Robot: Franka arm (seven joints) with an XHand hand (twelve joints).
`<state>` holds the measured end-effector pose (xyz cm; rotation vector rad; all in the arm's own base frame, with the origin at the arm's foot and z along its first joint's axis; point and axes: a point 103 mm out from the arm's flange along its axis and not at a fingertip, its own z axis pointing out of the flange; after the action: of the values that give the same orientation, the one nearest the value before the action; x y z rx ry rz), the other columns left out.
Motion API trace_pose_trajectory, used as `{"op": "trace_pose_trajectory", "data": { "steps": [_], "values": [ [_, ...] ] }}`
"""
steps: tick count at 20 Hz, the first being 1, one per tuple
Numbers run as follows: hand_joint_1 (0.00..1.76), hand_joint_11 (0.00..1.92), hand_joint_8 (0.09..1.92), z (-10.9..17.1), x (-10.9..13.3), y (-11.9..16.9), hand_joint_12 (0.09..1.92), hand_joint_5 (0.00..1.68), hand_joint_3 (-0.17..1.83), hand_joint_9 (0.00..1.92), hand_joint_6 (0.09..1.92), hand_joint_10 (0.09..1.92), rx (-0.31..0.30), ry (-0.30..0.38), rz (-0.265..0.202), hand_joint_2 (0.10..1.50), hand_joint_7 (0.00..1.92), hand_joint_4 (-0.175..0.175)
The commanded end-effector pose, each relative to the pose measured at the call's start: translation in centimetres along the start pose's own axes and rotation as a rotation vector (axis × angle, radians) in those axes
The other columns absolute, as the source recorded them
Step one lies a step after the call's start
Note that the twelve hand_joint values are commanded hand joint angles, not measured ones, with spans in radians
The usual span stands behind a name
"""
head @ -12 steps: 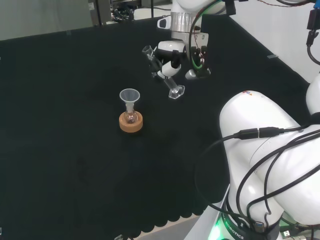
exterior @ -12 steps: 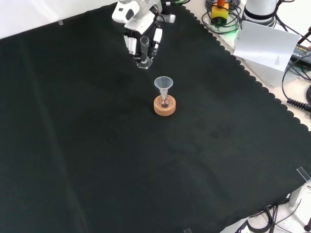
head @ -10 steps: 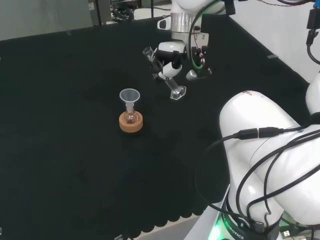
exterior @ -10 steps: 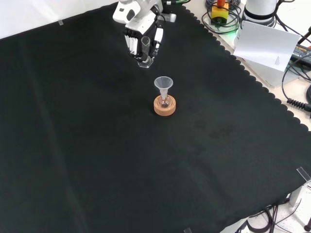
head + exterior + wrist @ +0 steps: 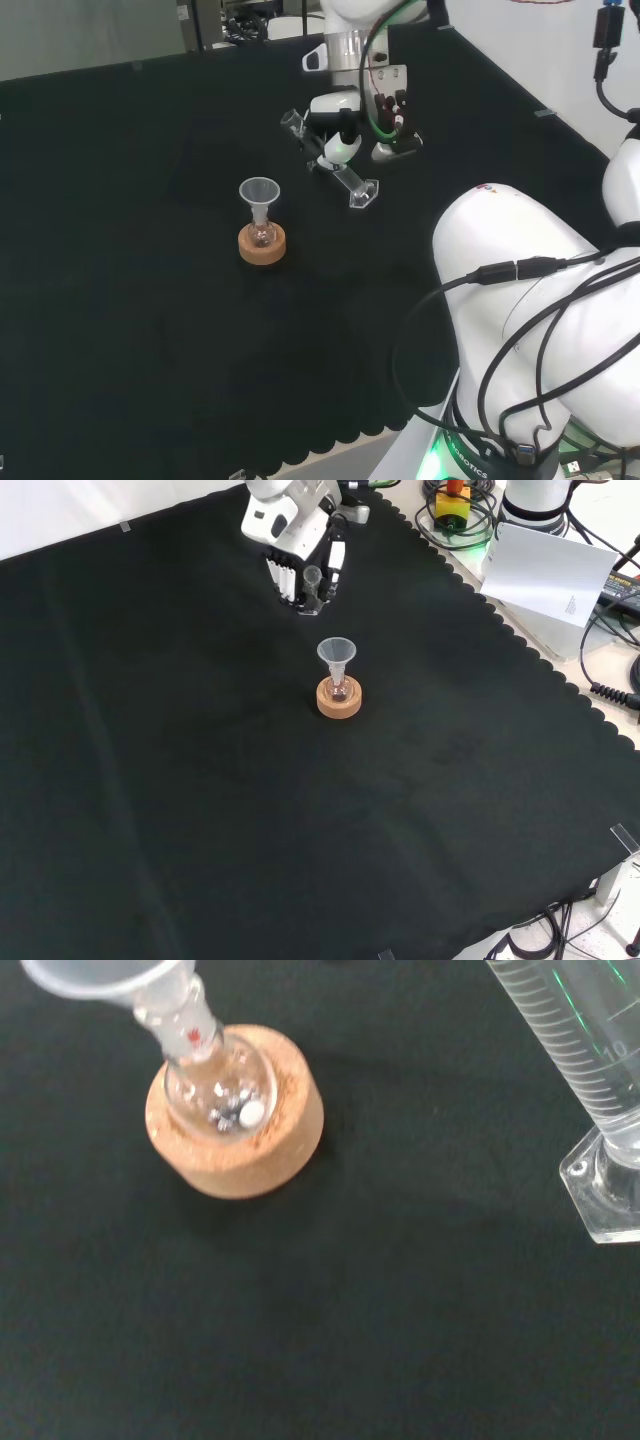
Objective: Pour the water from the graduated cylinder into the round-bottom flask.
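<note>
hand [image 5: 340,125] with fingers wrapped round tilted graduated cylinder [image 5: 334,166], funnel [image 5: 260,193] topping round-bottom flask [image 5: 262,235] on cork ring [image 5: 262,246] nearby

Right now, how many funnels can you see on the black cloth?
1. The clear funnel sits in the neck of the round-bottom flask, which rests on the cork ring. Clear ware is hard to see, so another may be hidden.

arm: reaching over bench's far side in head view | hand [image 5: 343,128]: raised, fingers curled round tilted graduated cylinder [image 5: 330,163]
</note>
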<state>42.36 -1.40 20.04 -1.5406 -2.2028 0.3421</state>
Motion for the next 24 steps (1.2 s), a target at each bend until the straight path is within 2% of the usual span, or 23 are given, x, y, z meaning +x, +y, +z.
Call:
{"op": "trace_pose_trajectory", "data": {
  "steps": [1, 13, 24],
  "values": [
    [1.24, 1.16, 1.17, 0.3, 0.9, -0.2, 0.83, 0.86, 0.00, 1.37, 1.16, 0.12, 0.125, -0.088, 0.037, 1.17, 0.89, -0.175],
    [1.24, 1.16, 1.16, 0.1, 1.7, -0.9, 0.83, 0.87, 0.00, 1.37, 1.16, 0.11, 0.258, -0.197, 0.092, 1.17, 0.89, -0.175],
    [1.24, 1.17, 1.16, 1.0, 3.8, 0.6, 0.83, 0.87, 0.00, 1.38, 1.16, 0.11, 0.404, -0.313, 0.165, 1.17, 0.89, -0.175]
  ]
}}
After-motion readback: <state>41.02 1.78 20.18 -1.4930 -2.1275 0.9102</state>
